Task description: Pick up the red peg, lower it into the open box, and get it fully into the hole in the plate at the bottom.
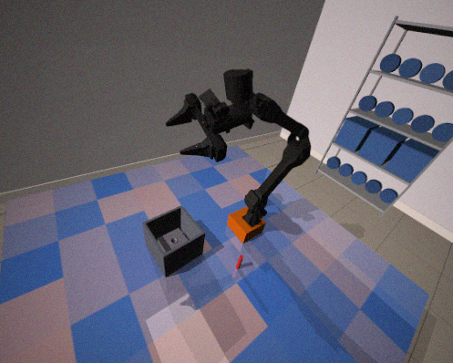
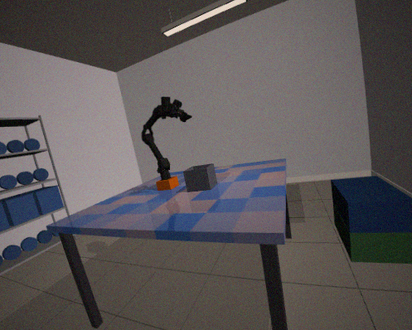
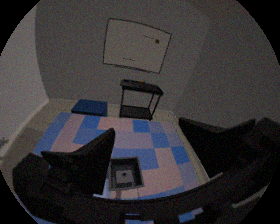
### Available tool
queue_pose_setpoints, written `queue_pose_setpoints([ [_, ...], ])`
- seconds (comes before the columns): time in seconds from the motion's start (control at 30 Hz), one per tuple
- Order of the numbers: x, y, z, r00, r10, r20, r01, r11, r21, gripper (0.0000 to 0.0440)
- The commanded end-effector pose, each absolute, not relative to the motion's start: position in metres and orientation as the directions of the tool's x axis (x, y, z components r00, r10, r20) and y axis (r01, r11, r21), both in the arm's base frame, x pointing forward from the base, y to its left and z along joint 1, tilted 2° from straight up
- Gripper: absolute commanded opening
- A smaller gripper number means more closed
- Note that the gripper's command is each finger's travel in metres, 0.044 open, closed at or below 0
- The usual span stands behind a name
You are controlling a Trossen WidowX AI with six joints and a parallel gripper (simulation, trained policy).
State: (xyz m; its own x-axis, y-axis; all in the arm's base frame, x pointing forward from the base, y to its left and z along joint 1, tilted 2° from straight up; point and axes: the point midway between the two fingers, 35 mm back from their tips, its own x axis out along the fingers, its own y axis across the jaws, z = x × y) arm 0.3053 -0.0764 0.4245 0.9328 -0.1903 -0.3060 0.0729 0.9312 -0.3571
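Our fingers (image 1: 196, 137) (image 2: 186, 117) are spread, nothing held; we'd swing down over the red peg (image 1: 240, 262) and center before squeezing gently.

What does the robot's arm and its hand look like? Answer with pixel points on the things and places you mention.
The arm (image 1: 283, 171) (image 2: 152, 148) is black all over, with slim links and chunky joints. A fat black drum shape sits near its hand (image 1: 173, 138) (image 3: 147, 131). The hand has two black fingers that narrow to pointy tips. I see no bright markings.

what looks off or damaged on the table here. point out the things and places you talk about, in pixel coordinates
Nothing stands out as damaged. The open box (image 1: 155, 248) (image 2: 201, 178) (image 3: 127, 188) sits upright, the plate (image 1: 168, 242) (image 3: 120, 179) inside looks intact, and the red peg (image 1: 240, 262) is outside the box, untouched by the open tool (image 1: 173, 138) (image 3: 147, 126).
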Motion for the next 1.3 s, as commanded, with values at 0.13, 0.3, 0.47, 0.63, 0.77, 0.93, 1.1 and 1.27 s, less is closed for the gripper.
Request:
queue_pose_setpoints([
  [0.13,0.3,-0.047,0.39,0.898,-0.102,-0.428,0.057,0.992,-0.116,0.044],
  [0.3,0.296,-0.028,0.366,0.86,-0.042,-0.509,0.067,0.997,0.031,0.044],
  [0.47,0.289,-0.009,0.342,0.809,0.018,-0.588,0.098,0.982,0.164,0.044],
  [0.63,0.279,0.01,0.317,0.743,0.076,-0.664,0.152,0.949,0.278,0.044],
  [0.77,0.27,0.025,0.298,0.682,0.117,-0.722,0.211,0.914,0.347,0.044],
  [0.93,0.256,0.041,0.276,0.596,0.16,-0.787,0.301,0.864,0.403,0.044],
  [1.1,0.242,0.055,0.254,0.502,0.191,-0.844,0.402,0.812,0.423,0.044],
  [1.27,0.227,0.066,0.235,0.405,0.211,-0.89,0.507,0.758,0.411,0.044],
])
